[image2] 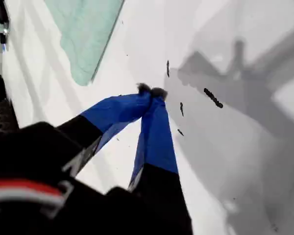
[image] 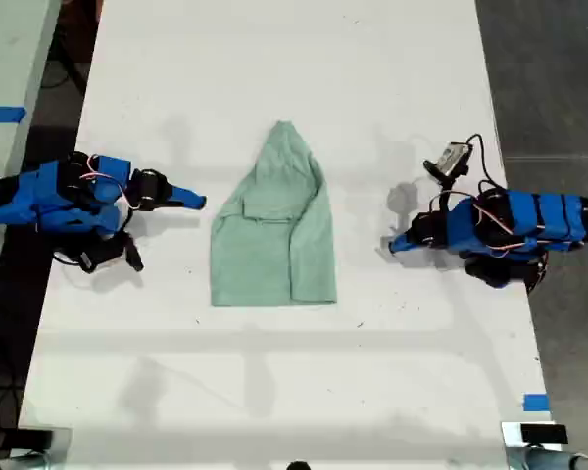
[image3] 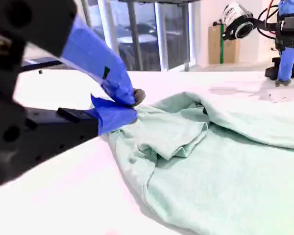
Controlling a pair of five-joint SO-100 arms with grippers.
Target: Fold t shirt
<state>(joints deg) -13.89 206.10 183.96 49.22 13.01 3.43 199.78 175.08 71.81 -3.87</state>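
Observation:
The pale mint-green t shirt [image: 274, 230] lies flat in the middle of the white table [image: 274, 392], its rounded point toward the far edge. My second gripper [image: 198, 202] is at the exterior view's left, shut and empty, a short gap from the shirt's side. In the second wrist view its blue fingertips [image3: 133, 99] meet just beside the rumpled shirt [image3: 210, 161]. My first gripper [image: 396, 244] is at the exterior view's right, shut, hovering over bare table apart from the shirt. The first wrist view shows its closed tips [image2: 152, 91] and a corner of the shirt [image2: 83, 39] farther off.
Blue tape marks [image: 535, 401] sit near the table's front corner on the exterior view's right, and another strip [image: 2, 115] lies on a neighbouring surface at that view's left. Small black marks [image2: 213, 98] dot the table. Dark floor borders both sides.

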